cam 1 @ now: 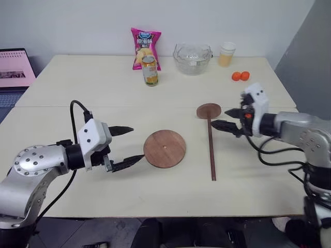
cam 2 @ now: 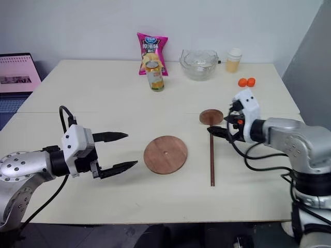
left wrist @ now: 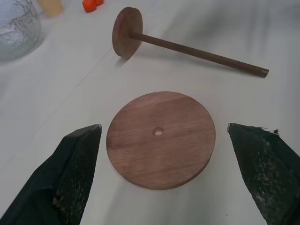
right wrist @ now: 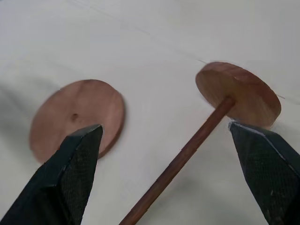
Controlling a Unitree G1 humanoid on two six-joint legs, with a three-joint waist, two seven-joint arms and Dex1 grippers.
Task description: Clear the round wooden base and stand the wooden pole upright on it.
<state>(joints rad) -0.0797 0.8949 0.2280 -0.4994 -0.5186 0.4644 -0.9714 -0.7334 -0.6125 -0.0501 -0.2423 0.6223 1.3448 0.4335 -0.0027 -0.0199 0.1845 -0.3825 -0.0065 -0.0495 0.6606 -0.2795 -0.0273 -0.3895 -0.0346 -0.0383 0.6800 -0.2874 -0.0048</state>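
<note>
One bench [cam 1: 103,196]. One round wooden base [cam 1: 164,149], one wooden pole [cam 1: 211,150]. Two tools: left tool [cam 1: 126,146], right tool [cam 1: 227,118]. Far side: one pink snack bag [cam 1: 145,46], one can [cam 1: 150,71], one clear glass bowl [cam 1: 192,58], one cup of orange drink [cam 1: 226,54], two small orange items [cam 1: 240,76]. Far left: one laptop [cam 1: 14,70].

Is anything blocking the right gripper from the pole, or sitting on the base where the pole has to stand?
Nothing visible. The right gripper, open, is right beside the wooden pole, which lies flat. The round wooden base is bare on top.
</note>
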